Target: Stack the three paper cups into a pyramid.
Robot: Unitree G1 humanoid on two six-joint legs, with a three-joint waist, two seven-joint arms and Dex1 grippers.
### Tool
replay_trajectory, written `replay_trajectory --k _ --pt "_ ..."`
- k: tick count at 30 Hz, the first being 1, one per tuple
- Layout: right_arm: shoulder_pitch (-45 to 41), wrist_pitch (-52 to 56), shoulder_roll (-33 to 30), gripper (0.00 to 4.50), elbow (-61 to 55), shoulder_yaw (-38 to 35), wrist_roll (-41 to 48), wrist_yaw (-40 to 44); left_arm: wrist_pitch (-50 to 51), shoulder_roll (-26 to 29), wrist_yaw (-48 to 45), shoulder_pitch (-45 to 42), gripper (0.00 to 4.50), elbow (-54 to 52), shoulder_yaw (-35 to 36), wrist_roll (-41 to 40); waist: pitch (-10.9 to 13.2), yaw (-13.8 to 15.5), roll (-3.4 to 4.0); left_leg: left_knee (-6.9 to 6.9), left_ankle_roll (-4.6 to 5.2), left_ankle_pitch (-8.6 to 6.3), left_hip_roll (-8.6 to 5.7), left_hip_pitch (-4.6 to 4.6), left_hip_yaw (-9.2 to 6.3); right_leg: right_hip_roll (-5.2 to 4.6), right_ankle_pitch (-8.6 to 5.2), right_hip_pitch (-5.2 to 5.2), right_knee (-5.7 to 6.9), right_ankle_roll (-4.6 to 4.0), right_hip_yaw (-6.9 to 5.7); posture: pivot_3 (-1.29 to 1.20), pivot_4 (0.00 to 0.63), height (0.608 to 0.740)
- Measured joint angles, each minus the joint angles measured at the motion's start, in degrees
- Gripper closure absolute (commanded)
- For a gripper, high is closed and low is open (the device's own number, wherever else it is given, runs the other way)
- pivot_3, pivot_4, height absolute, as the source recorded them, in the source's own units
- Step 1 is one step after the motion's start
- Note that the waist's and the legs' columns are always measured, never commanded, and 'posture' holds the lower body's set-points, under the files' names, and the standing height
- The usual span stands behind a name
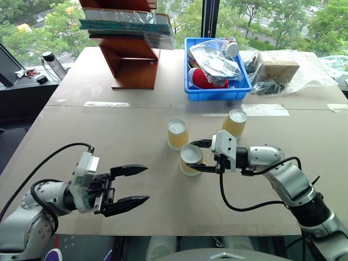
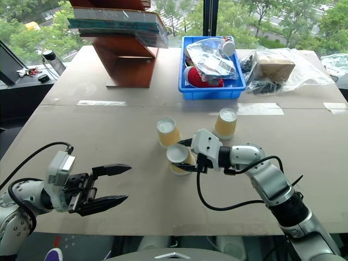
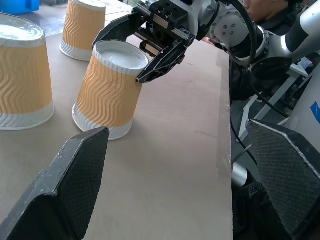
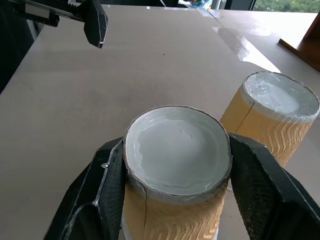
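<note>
Right wrist view is showing you the right claw (image 4: 176, 165) bracketing the near upturned cup (image 1: 190, 159) at centre frame on the counter (image 1: 109, 130), grip unclear, beside its neighbour (image 1: 178, 134), third cup (image 1: 234, 123) out of view, left claw (image 1: 129, 188) gaping empty; next, fetch that third.

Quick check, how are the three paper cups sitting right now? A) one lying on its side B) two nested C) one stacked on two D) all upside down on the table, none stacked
D: the three paper cups each stand base-up on the table, none on another; the right gripper straddles the nearest.
</note>
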Motion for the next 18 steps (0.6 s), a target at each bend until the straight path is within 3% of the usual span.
replay_trajectory --k 2,6,12,14,18 --pt "-0.29 0.49 -0.02 0.05 0.39 0.17 0.02 0.6 0.0 0.0 0.24 0.18 0.0 -0.07 0.07 -0.02 0.0 0.0 0.0 0.0 0.0 0.0 0.0 -0.03 0.0 -0.01 0.0 -0.02 -0.01 0.0 0.0 0.0 0.15 0.74" --pt "-0.41 1.3 -0.61 0.05 0.02 -1.04 1.04 1.37 -0.01 -0.02 0.61 0.42 0.0 -0.11 0.46 -0.13 0.01 0.01 0.01 0.0 0.0 0.0 0.0 -0.06 0.0 -0.02 0.0 -0.04 0.0 0.0 0.0 0.0 0.15 0.74" --pt "-0.79 14.81 -5.22 0.05 -12.95 -18.22 13.99 -3.79 -0.08 -0.72 0.88 1.83 0.0 -0.15 3.64 -1.44 0.01 0.1 0.0 0.02 0.0 0.0 0.08 -0.35 -0.08 -0.11 0.01 -0.3 0.02 0.01 -0.08 0.0 0.15 0.74" --pt "2.04 18.41 -8.12 0.05 -16.5 -23.74 14.48 -8.07 -0.18 -1.46 1.59 1.51 0.0 -0.18 4.37 -2.44 0.0 0.31 -0.02 0.02 0.0 0.0 0.03 -0.43 -0.13 -0.15 0.0 -0.32 -0.01 0.01 -0.13 0.0 0.15 0.74" --pt "6.67 20.4 -9.72 0.05 -14.43 -26.7 12.0 -12.63 -0.17 -2.01 2.89 0.0 0.0 -0.21 4.77 -3.29 -0.04 0.14 -0.07 0.05 0.0 0.0 -0.14 -0.44 -0.08 -0.18 0.01 -0.33 0.02 0.01 -0.09 0.0 0.15 0.74"
